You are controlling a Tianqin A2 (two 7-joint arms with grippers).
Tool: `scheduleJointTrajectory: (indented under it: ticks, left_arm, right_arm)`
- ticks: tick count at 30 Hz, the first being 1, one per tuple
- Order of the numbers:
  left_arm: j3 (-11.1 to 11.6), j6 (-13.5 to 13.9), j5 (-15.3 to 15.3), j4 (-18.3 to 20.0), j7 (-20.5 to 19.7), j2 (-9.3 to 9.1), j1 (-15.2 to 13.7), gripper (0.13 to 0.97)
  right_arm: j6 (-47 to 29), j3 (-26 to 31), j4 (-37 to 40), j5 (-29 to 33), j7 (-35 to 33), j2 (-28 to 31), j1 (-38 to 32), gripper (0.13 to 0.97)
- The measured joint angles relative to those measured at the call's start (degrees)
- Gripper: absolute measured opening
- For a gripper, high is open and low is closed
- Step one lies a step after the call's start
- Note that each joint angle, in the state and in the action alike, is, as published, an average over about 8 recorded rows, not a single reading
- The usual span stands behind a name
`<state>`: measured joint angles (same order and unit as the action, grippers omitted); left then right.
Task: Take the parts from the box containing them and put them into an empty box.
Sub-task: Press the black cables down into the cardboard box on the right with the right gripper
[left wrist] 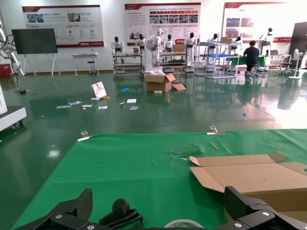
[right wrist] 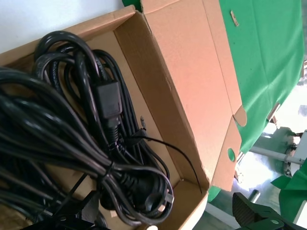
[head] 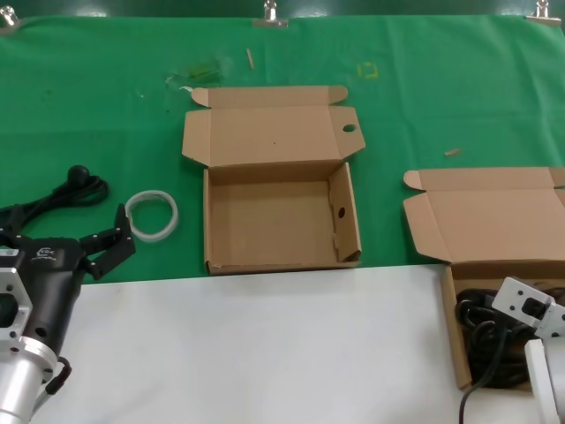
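The empty box (head: 274, 225) stands open mid-table, with a round hole in a lid tab and a small hole in its right wall. The box holding the parts (head: 459, 353) sits at the right edge, lid back. Bundled black cables (head: 490, 340) lie in it and fill the right wrist view (right wrist: 72, 129). My right gripper (right wrist: 158, 221) is open just over these cables, holding nothing. One more black cable (head: 78, 187) lies on the green cloth at the left. My left gripper (head: 110, 243) is open and empty near it, and the cable's plug (left wrist: 120, 213) shows between its fingers.
A white ring of tubing (head: 152, 215) lies between my left gripper and the empty box. Green cloth (head: 106, 106) covers the far half of the table and a white surface (head: 265, 353) the near half. Small scraps lie on the cloth at the back.
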<state>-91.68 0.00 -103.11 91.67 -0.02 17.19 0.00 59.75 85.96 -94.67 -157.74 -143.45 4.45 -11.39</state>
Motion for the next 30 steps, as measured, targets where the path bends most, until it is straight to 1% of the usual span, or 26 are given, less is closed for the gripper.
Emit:
scheduleJointTrajectory:
  ticks: [10,14,22,23,30]
  left_arm:
    - [0.0,0.0,0.0,0.0,0.0,0.0,0.0,0.966]
    - [0.0,0.0,0.0,0.0,0.0,0.0,0.0,0.966]
    - [0.0,0.0,0.01,0.0,0.0,0.0,0.0,0.966]
    - [0.0,0.0,0.01,0.0,0.0,0.0,0.0,0.966]
    - [0.0,0.0,0.01,0.0,0.0,0.0,0.0,0.966]
  right_arm:
    - [-1.86,0.15,3.05,0.0,1.1,0.0,-1.07,0.931]
    - [-2.07,0.17,3.59,0.0,1.33,0.0,-1.26,0.931]
    - [-1.98,0.26,3.52,0.0,2.02,0.0,-1.08,0.829]
    - [-1.98,0.28,3.46,0.0,2.11,0.0,-1.03,0.829]
    - [-2.1,0.36,3.21,0.0,2.74,0.0,-0.66,0.683]
